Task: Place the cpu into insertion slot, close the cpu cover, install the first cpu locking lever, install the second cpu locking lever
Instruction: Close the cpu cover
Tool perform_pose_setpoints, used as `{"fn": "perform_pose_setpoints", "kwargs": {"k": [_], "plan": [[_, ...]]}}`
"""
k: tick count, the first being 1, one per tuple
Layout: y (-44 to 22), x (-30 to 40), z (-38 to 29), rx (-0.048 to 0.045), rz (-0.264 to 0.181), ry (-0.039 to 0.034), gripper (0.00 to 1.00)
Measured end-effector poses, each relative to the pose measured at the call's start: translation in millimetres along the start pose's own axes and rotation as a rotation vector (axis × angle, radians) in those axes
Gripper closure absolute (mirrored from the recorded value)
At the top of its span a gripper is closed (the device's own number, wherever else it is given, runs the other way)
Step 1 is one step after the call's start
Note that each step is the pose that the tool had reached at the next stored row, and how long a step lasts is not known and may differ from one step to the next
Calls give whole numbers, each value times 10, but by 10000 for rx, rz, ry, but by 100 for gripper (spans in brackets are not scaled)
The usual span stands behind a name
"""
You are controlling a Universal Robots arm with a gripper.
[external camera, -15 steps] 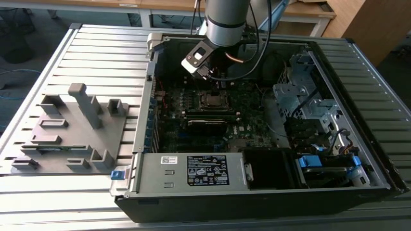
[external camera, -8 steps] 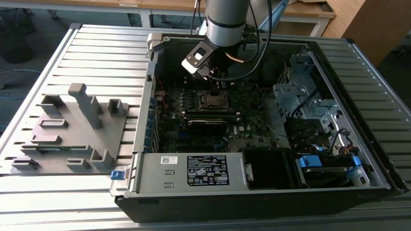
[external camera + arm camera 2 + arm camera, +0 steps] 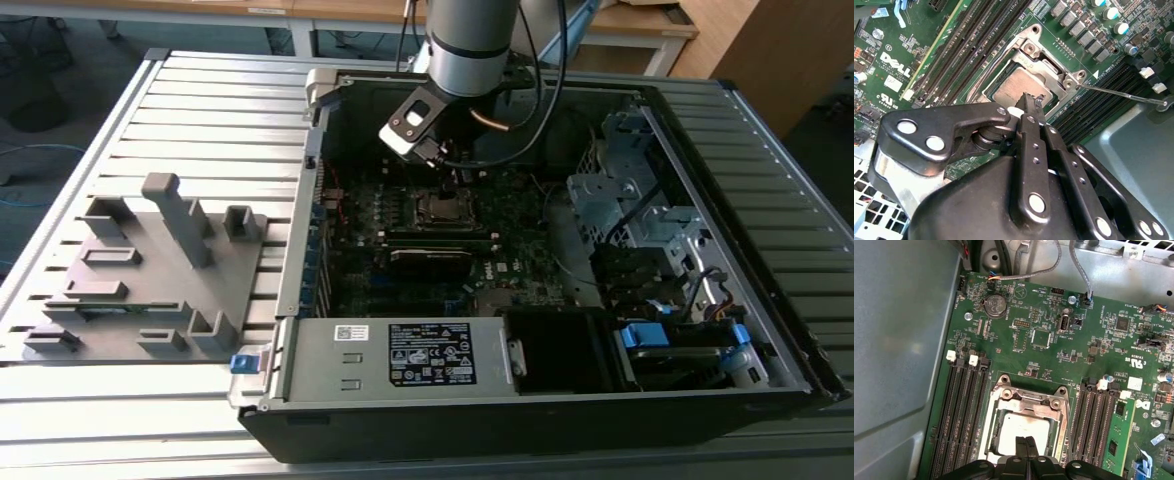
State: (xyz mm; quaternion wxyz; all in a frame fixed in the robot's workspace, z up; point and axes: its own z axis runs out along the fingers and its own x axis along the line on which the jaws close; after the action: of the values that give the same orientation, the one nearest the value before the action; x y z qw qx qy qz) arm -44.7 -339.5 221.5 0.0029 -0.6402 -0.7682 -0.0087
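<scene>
At the middle of the green board (image 3: 1044, 315), inside the open computer case (image 3: 534, 440) on the slatted table (image 3: 200, 100): the socket (image 3: 445, 208), with the chip (image 3: 1026, 426) already in it, lying flat, grey top up. Counts as the first step done. Over the chip, the cover (image 3: 1029, 401), down and level by the look of it, framing the grey top through its window in both wrist views. Seems closed, so probably the second step done as well, though hard to say whether pressed fully home. At one side of that window, the claw (image 3: 1026, 442), fingers brought tight together with nothing between them, tips just above the chip's top or touching it; cannot tell which. Off one corner of the socket, a thin wire lever (image 3: 1119, 93), swung out past the memory slots (image 3: 1089, 122) toward the board's edge, plainly not hooked down. No sure sight of the other lever. Leaves both latching steps open, as far as can be judged from here.
</scene>
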Motion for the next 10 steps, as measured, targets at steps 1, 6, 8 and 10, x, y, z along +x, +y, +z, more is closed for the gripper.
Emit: {"fn": "perform_pose_setpoints", "kwargs": {"k": [1, 6, 8, 10], "plan": [[0, 0, 0, 1, 0, 0, 90], [0, 0, 0, 0, -1, 0, 90], [0, 0, 0, 0, -7, 0, 90], [0, 0, 0, 1, -50, 3, 90]]}}
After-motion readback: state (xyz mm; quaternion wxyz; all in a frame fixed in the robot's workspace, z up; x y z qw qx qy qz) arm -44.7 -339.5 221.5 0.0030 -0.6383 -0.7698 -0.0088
